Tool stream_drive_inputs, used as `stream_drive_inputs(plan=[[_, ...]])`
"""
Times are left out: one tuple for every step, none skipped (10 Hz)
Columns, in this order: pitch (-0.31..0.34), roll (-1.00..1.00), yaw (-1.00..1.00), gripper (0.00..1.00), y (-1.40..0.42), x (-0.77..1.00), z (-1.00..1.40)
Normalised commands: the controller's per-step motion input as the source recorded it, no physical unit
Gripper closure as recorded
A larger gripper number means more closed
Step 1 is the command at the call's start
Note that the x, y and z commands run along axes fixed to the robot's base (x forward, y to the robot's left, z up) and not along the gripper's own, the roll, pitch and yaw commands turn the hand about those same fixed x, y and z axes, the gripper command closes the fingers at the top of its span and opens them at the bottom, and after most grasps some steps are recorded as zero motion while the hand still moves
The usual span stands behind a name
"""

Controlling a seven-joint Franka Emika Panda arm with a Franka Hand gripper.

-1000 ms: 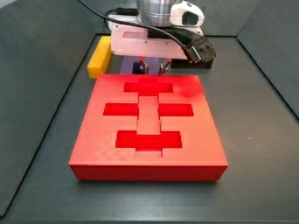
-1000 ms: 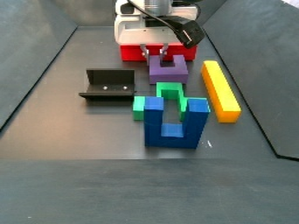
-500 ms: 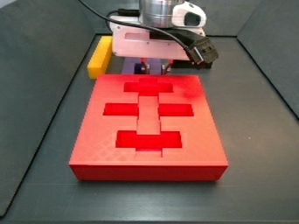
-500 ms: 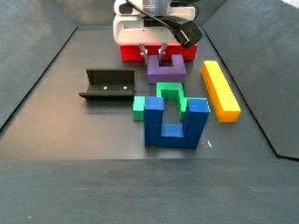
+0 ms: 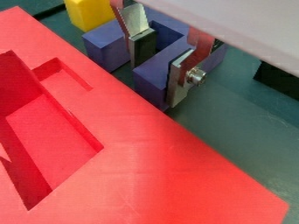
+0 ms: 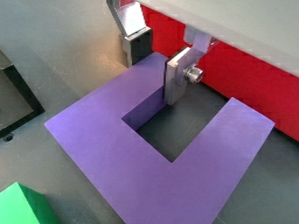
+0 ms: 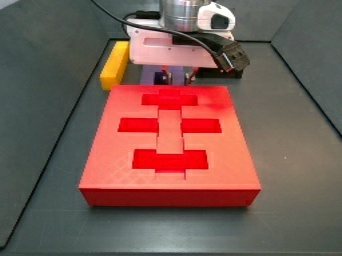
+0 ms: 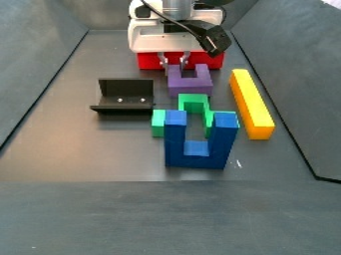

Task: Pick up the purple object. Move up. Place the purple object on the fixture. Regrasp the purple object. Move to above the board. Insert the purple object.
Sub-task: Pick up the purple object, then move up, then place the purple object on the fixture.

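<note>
The purple object (image 8: 190,80) lies flat on the dark floor just in front of the red board (image 8: 154,60). In a wrist view its U shape (image 6: 105,140) fills the foreground. My gripper (image 8: 180,64) is lowered onto it and grips it. The fingers (image 6: 177,77) straddle one prong, one plate down in the U's slot and the other outside the prong. In a wrist view the gripper (image 5: 159,57) shows purple block (image 5: 152,83) between its plates. From the board (image 7: 167,170) side the board hides part of the purple object. The fixture (image 8: 124,97) stands apart beside it.
A blue two-pronged piece (image 8: 200,139) and a green block (image 8: 186,108) sit close in front of the purple object. A long yellow bar (image 8: 250,100) lies beside them, near the board's corner (image 5: 87,10). Dark walls enclose the floor.
</note>
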Motion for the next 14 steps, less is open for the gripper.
stream_drive_inputs(plan=[[0.000, 0.00, 0.00, 1.00, 0.00, 0.00, 0.00], [0.000, 0.00, 0.00, 1.00, 0.00, 0.00, 0.83], [-0.018, 0.00, 0.04, 1.00, -0.01, 0.04, 0.85], [0.011, -0.03, 0.05, 1.00, -0.02, -0.01, 0.62], [-0.001, -0.06, 0.03, 1.00, 0.01, 0.00, 0.32], [0.000, 0.00, 0.00, 1.00, -0.01, 0.06, 0.00], [0.023, -0.24, 0.00, 1.00, 0.00, 0.26, 0.14], [0.000, -0.67, -0.02, 1.00, 0.10, 0.37, 0.46], [0.000, -0.80, -0.06, 1.00, 0.11, 0.35, 0.56], [0.000, -0.84, -0.13, 1.00, 0.15, 0.35, 0.58], [-0.006, -0.90, -0.15, 1.00, 0.19, 0.38, 0.56], [-0.026, -0.89, -0.16, 1.00, 0.17, 0.37, 0.54], [-0.023, -0.88, -0.16, 1.00, 0.15, 0.40, 0.56], [-0.017, -0.87, -0.17, 1.00, 0.13, 0.41, 0.56]])
